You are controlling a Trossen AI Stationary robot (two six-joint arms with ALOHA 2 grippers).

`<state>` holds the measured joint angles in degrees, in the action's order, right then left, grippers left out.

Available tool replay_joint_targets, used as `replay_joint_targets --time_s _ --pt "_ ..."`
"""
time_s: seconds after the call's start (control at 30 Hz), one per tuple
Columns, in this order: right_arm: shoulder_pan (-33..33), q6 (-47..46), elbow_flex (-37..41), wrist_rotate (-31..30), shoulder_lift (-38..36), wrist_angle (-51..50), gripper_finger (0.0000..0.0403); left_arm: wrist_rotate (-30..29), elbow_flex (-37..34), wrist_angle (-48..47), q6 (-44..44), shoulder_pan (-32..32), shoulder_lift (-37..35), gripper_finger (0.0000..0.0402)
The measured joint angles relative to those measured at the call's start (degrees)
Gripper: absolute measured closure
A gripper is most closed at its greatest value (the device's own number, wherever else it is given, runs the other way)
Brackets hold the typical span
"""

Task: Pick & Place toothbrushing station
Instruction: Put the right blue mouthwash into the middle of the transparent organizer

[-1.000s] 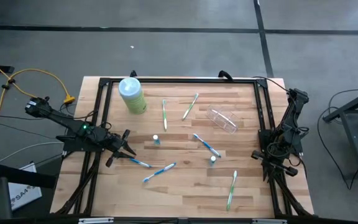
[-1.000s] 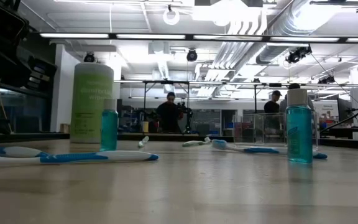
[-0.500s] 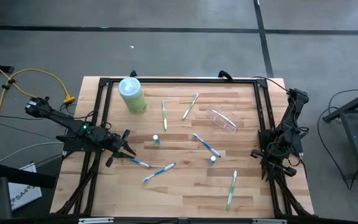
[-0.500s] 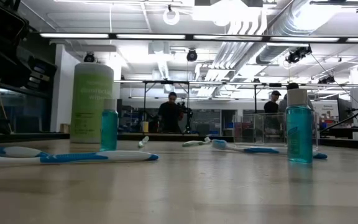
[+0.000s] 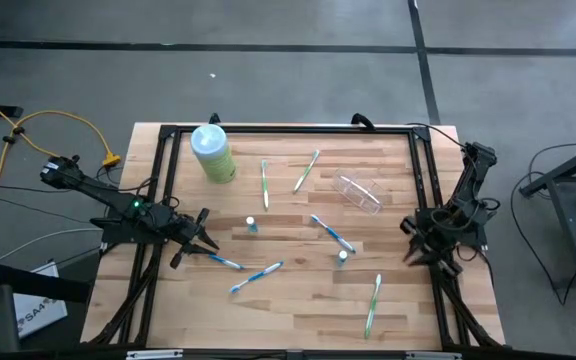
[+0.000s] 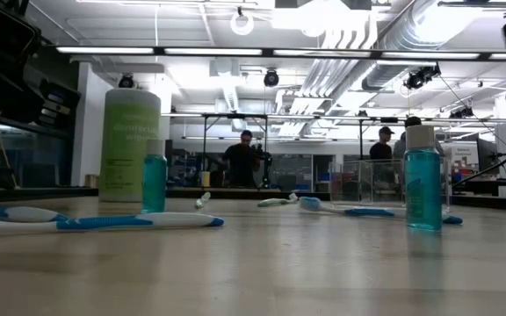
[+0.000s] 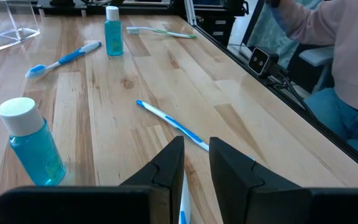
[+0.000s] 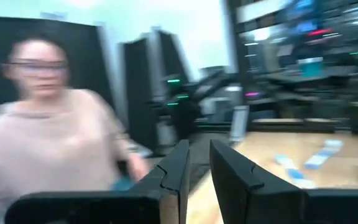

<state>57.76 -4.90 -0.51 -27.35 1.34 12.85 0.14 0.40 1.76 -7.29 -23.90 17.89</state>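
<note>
Toothbrushes lie scattered flat on the wooden worktop (image 5: 298, 300); the landmark for all positions below is the clear toothbrushing station (image 5: 359, 193).

Nearest the front edge, a green toothbrush (image 5: 373, 305) lies well in front of the station. A blue toothbrush (image 5: 256, 276) lies front-left of it. The left pincer (image 5: 206, 232) rests at the worktop's left edge, far left of the station, fingers (image 7: 166, 167) nearly together with a narrow gap, holding nothing. A blue-handled toothbrush (image 7: 169, 124) lies just beyond its tips.

The right pincer (image 5: 411, 241) hovers at the right edge, front-right of the station, fingers (image 8: 174, 168) parallel with a slim gap, empty.

Two small blue bottles stand upright: one (image 5: 342, 257) in front of the station, one (image 5: 251, 226) to its left. Another blue toothbrush (image 5: 332, 233) lies just in front.

The station itself stands upright, right of centre toward the back. Two green toothbrushes (image 5: 306, 170) lie left of it; the pale-green bottle (image 5: 212, 153) stands far left.
</note>
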Motion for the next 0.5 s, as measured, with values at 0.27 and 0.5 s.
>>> replay_joint_targets --time_s 0.27,0.5 --pt "0.00 7.62 0.02 -11.83 0.00 3.62 0.0347 0.00 0.00 0.00 0.00 0.00 0.00 0.0330" --pt "-1.19 4.87 0.02 -20.23 1.16 6.37 0.0347 0.00 0.00 0.00 0.00 0.00 0.00 0.0330"
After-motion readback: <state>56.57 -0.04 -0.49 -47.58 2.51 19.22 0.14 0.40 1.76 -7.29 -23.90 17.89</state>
